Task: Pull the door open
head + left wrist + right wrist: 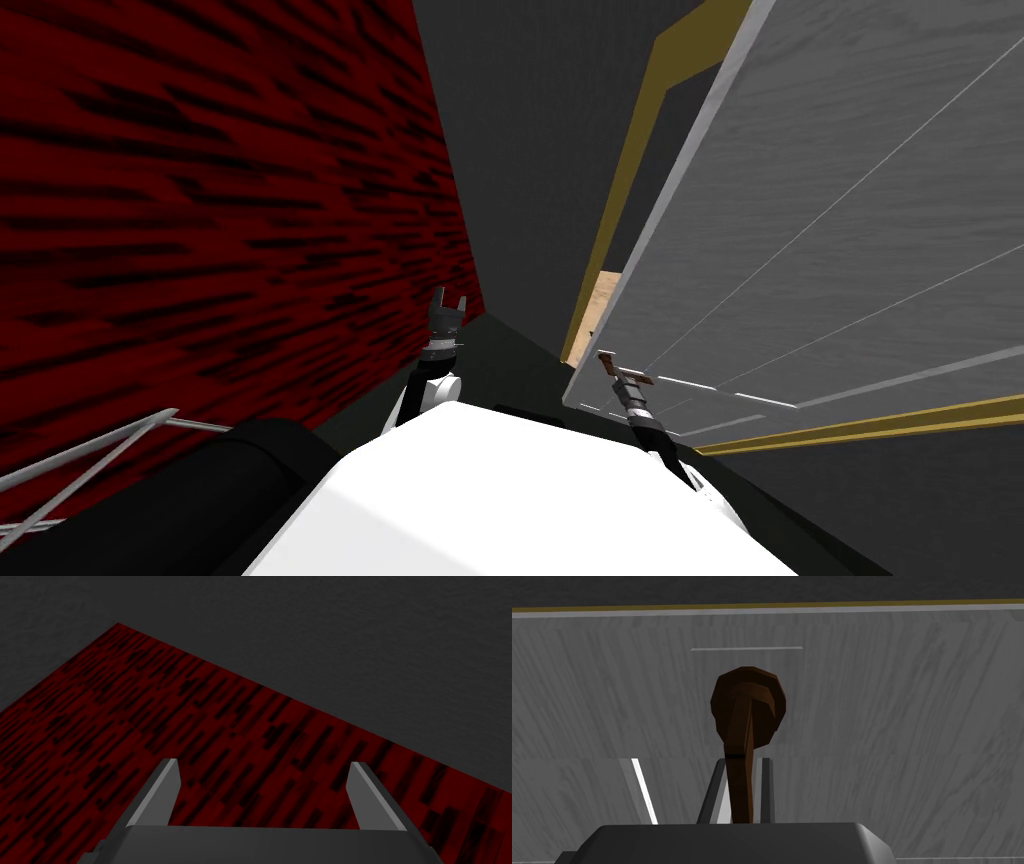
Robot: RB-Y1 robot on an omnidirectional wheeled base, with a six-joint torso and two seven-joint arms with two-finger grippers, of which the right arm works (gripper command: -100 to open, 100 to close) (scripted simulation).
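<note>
A grey panelled door (820, 230) stands ajar on my right, swung off its yellow-brown frame (640, 130). Its brown lever handle (744, 726) sits on a round brown rose against the grey door (887, 726). My right gripper (743, 776) is shut on the lever, its fingers (766, 786) pressing both sides. In the head view the right gripper (622, 372) is at the door's free edge on the handle (608, 360). My left gripper (262, 791) is open and holds nothing; it is raised near a dark red wall (150, 736). The left gripper (446, 312) points up in the head view.
The dark red wall (200, 220) fills the left side. A dark grey wall (530, 150) runs ahead between it and the door. A strip of tan floor (606, 290) shows through the gap at the door's edge. Grey rails (90, 450) lie at lower left.
</note>
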